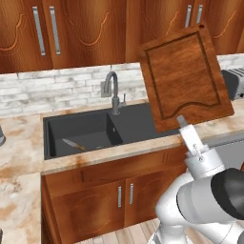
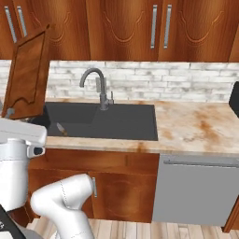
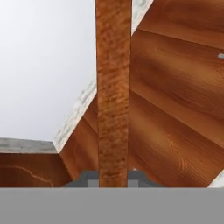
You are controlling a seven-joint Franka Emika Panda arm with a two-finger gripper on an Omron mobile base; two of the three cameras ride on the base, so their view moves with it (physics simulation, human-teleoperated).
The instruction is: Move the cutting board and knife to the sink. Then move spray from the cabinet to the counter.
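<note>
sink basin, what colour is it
Dark grey, seen best in the left base view.

A beige marble-look counter [image 2: 200, 126], blotched rusty orange-brown, ran beneath a whitewashed brick backsplash [image 2: 163, 86] and wrapped around a dark grey sink [image 1: 95, 131] set flush into it. A small knife [image 1: 74, 145] with a wooden handle lay on the basin floor, toward seven o'clock of the bowl in the left base view, its blade pointing to ten o'clock. A curved grey faucet [image 2: 95, 86] stood on the rim at twelve o'clock of the sink. At three o'clock of the sink in the right base view, the counter stretched bare to a dark appliance [image 2: 234, 103] at the frame's edge.
</note>
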